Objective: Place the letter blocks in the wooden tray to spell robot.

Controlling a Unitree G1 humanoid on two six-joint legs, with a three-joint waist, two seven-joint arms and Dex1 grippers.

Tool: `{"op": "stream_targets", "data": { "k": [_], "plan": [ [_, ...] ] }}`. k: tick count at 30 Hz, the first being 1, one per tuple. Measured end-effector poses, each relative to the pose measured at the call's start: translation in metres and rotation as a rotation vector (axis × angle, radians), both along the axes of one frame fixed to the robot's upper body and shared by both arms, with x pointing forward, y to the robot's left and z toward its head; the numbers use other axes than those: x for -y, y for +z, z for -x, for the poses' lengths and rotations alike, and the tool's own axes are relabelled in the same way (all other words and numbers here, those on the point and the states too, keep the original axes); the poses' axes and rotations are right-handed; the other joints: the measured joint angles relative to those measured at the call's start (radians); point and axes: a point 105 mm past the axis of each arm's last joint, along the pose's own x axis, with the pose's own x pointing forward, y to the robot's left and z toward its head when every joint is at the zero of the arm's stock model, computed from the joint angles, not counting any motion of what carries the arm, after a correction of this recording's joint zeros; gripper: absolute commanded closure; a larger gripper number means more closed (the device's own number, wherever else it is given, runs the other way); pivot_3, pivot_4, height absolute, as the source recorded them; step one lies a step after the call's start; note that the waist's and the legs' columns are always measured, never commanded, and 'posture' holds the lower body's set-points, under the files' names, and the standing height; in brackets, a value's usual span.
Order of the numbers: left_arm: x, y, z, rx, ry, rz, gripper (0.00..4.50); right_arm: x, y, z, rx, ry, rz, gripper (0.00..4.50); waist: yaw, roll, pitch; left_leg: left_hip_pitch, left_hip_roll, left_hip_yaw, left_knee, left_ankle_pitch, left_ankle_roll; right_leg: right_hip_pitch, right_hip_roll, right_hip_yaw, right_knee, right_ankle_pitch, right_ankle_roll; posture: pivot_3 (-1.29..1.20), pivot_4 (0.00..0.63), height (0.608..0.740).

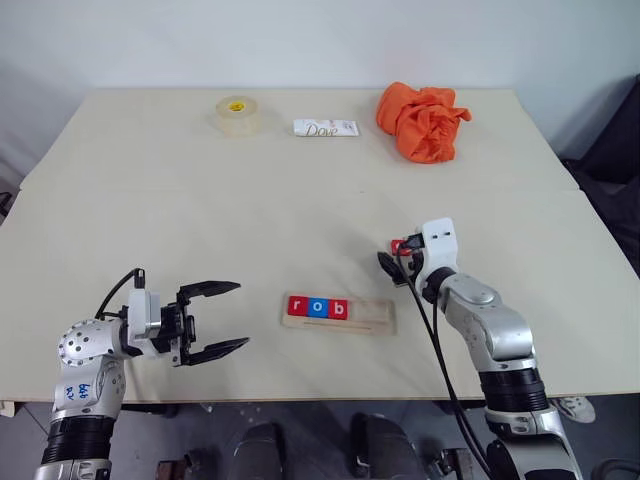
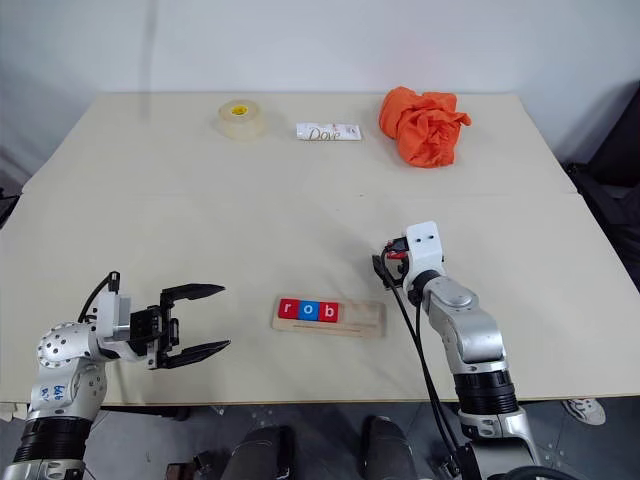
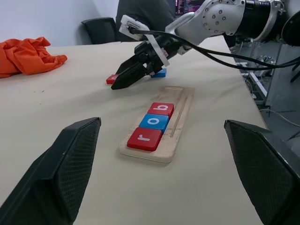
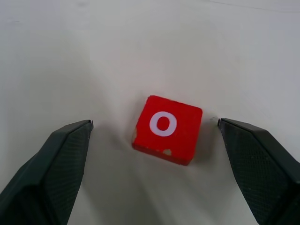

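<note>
Spelling | r, o, b tiles seated in long pale-wood grooved tray point(image 1: 340, 316) | right gripper point(image 4: 154, 129) wide open, empty, straddling red square "o" tile point(image 4: 167, 129) | blue tile point(image 3: 160, 73) left

From head height we look forward and down over the table point(image 1: 300, 210) through two near-identical eye views. Our left wrist camera faces the wooden tray point(image 3: 180, 119) low across it; the right sits close above a red o block point(image 4: 167, 129).

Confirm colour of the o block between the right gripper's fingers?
Red, with a white o. It shows best in the right wrist view, lying on the table between the open right gripper fingers.
</note>
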Motion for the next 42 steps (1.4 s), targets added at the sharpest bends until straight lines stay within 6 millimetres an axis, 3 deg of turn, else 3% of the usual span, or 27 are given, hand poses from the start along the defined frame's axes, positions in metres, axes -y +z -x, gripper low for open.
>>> {"op": "stream_targets", "data": {
  "k": [2, 5, 12, 21, 24, 27, 34, 42],
  "plan": [
    [0.001, 0.0, 0.001, 0.001, -0.002, 0.003, 0.0, -0.001, 0.0, -0.001, 0.001, -0.01, -0.003, 0.02, -0.003, 0.0, 0.0, 0.0, 0.0, 0.0, 0.0, 0.0, 0.0, 0.0, 0.0, 0.0, 0.0, 0.0, 0.0, 0.0, 0.15, 0.74],
    [0.001, 0.0, 0.001, 0.003, 0.002, 0.004, 0.0, -0.002, 0.0, -0.002, 0.003, -0.028, -0.006, 0.61, -0.005, 0.0, 0.0, 0.0, 0.0, 0.0, 0.0, 0.0, 0.0, 0.0, 0.0, 0.0, 0.0, 0.0, 0.0, 0.0, 0.15, 0.74],
    [0.001, 0.0, 0.0, 0.0, 0.01, 0.01, 0.0, 0.002, 0.0, -0.003, 0.002, -0.055, -0.014, 2.99, -0.006, 0.0, 0.0, 0.0, 0.0, 0.001, 0.0, 0.0, 0.0, -0.001, 0.0, 0.001, 0.0, 0.0, 0.0, 0.0, 0.15, 0.74],
    [0.005, 0.001, 0.0, 0.007, -0.004, 0.015, 0.0, 0.009, 0.01, 0.007, 0.034, -0.036, 0.006, 3.04, -0.004, 0.0, 0.0, 0.0, 0.0, 0.002, -0.001, 0.0, 0.0, -0.002, 0.0, 0.002, 0.0, 0.0, 0.0, 0.0, 0.15, 0.74],
    [0.006, 0.002, -0.002, 0.01, -0.021, 0.014, 0.0, 0.028, 0.032, 0.027, 0.095, -0.027, 0.036, 3.04, 0.002, 0.0, 0.0, -0.001, 0.0, 0.001, -0.001, -0.001, 0.0, -0.002, 0.0, 0.001, -0.002, 0.0, 0.0, 0.0, 0.15, 0.74],
    [0.005, 0.002, -0.005, 0.004, -0.022, 0.019, 0.0, 0.044, 0.037, 0.051, 0.097, -0.021, 0.049, 3.04, 0.004, -0.001, 0.0, -0.001, 0.0, 0.002, -0.001, -0.002, 0.0, -0.001, 0.0, 0.002, -0.002, 0.0, 0.0, 0.0, 0.15, 0.74],
    [0.008, 0.002, -0.015, -0.002, -0.048, 0.033, 0.0, 0.048, 0.007, 0.111, -0.044, 0.088, 0.032, 3.04, -0.004, -0.001, 0.0, 0.0, 0.001, 0.002, -0.001, -0.002, 0.0, -0.001, 0.001, 0.002, -0.002, 0.0, 0.001, 0.0, 0.15, 0.74],
    [0.01, 0.004, -0.018, 0.007, -0.064, 0.033, 0.0, 0.052, -0.018, 0.131, -0.135, 0.016, -0.006, 3.04, -0.004, -0.002, -0.001, 0.0, 0.001, 0.002, 0.0, -0.002, 0.0, -0.001, 0.001, 0.002, -0.003, 0.001, 0.001, 0.0, 0.15, 0.74]
  ]
}}
